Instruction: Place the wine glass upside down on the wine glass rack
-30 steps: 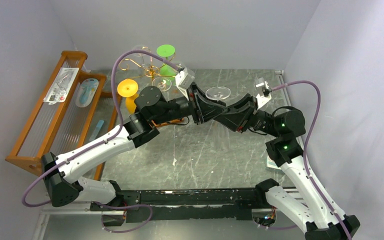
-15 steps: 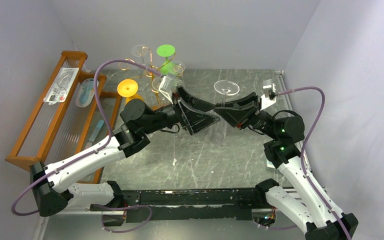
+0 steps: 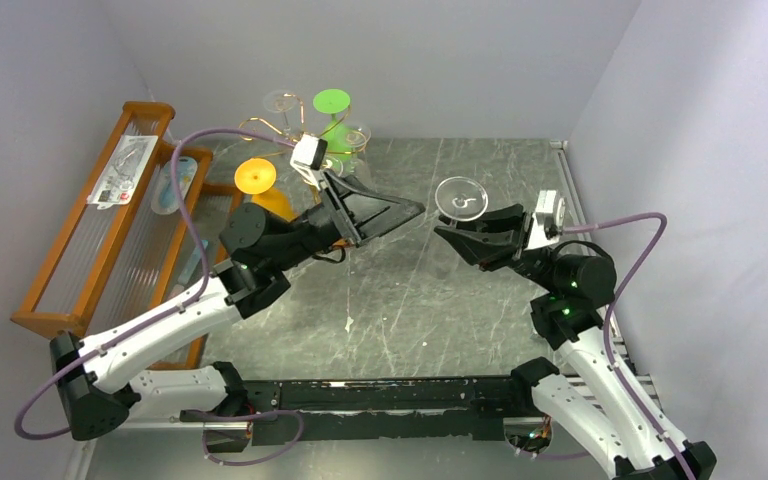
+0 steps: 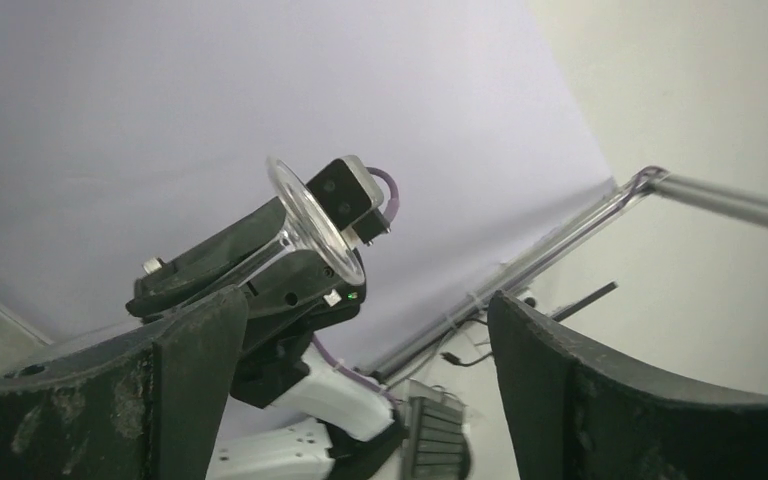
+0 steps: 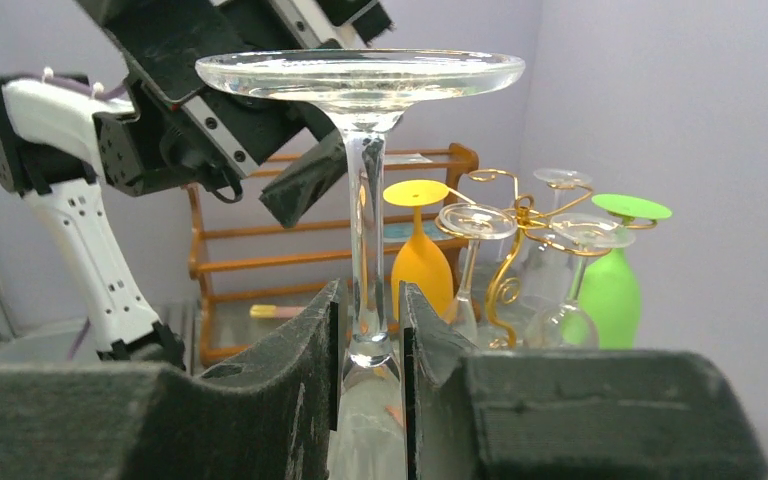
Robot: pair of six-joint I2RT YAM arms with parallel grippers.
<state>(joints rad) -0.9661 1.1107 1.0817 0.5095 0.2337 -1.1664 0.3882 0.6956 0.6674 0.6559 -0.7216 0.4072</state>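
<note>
Wine glass rack (image 3: pixel 295 135) stands at the far left of the table (image 3: pixel 410 300), with other glasses (image 5: pixel 422 255) hanging on it. The left gripper (image 3: pixel 385 222) is spread wide and empty (it lies between rack and load). The right gripper (image 5: pixel 370 300) is clenched on the stem of the wine glass (image 5: pixel 364 200), foot up, well apart from the rack. Step in hand: transfer. The next move calls for closing the left gripper on the glass.

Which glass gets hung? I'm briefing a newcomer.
Look at the right side of the grey stone-patterned table, at the black right gripper. It pinches the stem of a clear upside-down wine glass, the only one away from the gold wire rack.
</note>
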